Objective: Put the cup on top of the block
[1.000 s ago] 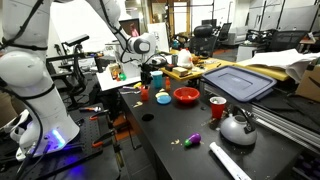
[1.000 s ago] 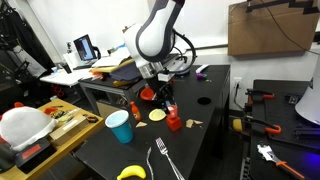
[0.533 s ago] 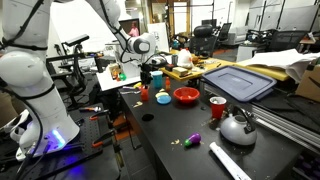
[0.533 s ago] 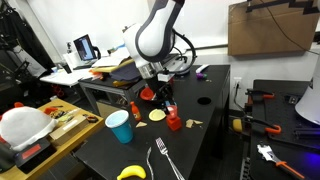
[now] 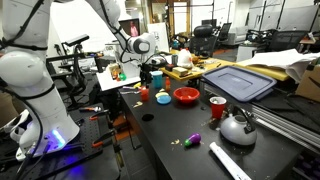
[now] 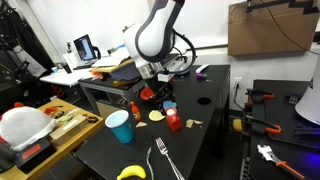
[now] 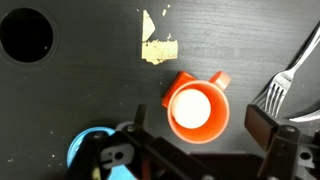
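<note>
In the wrist view the small orange-red cup [image 7: 193, 108] shows its pale inside from straight above. It sits on the red block [image 7: 219, 79], of which only corners stick out from under it. My gripper [image 7: 200, 128] is open just above, one dark finger on either side of the cup and neither touching it. In both exterior views the gripper [image 6: 165, 103] [image 5: 148, 82] hangs over the cup [image 6: 174, 118] [image 5: 143, 94] near the table's end. The block [image 6: 175, 126] shows as the red base under the cup.
A small light-blue dish [image 7: 90, 152] [image 5: 163, 98] stands close beside the stack. A fork [image 7: 285, 85] [image 6: 163, 160] lies on the other side, with yellow scraps [image 7: 158, 48] beyond. Also on the table: a teal cup [image 6: 120, 126], red bowl [image 5: 186, 96], dark-red cup [image 5: 217, 106] and kettle [image 5: 237, 126].
The gripper has opened and let go of the cup, which stays on the block. The arm has barely moved.
</note>
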Action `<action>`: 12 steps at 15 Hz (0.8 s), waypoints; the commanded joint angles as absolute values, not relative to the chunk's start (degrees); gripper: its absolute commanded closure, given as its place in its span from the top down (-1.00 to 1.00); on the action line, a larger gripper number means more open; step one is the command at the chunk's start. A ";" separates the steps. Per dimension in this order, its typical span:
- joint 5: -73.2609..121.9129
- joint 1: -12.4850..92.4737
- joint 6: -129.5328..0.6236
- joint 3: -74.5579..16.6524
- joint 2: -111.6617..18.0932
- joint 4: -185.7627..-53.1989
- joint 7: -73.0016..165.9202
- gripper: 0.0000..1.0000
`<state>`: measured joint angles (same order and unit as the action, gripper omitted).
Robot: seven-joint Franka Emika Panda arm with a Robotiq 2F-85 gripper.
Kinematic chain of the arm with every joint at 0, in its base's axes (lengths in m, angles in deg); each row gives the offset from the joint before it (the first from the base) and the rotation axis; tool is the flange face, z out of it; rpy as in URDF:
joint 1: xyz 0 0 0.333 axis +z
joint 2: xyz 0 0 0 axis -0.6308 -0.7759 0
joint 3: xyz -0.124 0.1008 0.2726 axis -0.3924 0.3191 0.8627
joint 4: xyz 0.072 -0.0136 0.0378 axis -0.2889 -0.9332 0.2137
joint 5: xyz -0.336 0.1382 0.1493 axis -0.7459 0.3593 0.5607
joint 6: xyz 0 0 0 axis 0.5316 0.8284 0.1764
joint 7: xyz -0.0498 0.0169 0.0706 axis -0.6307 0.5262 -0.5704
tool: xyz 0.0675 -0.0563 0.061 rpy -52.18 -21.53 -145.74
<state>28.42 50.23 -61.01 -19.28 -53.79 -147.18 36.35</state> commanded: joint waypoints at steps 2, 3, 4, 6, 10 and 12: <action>29.38 50.03 -59.40 -18.90 -53.48 -146.33 37.27 1.00; 29.28 50.03 -59.63 -18.98 -53.14 -146.44 37.16 1.00; 29.35 49.95 -59.69 -19.02 -52.85 -146.42 37.16 1.00; 29.77 49.51 -60.10 -19.17 -51.74 -146.33 37.13 1.00; 30.86 47.96 -60.97 -20.27 -49.54 -145.19 36.27 1.00; 31.32 47.11 -60.94 -21.08 -48.32 -144.42 35.82 1.00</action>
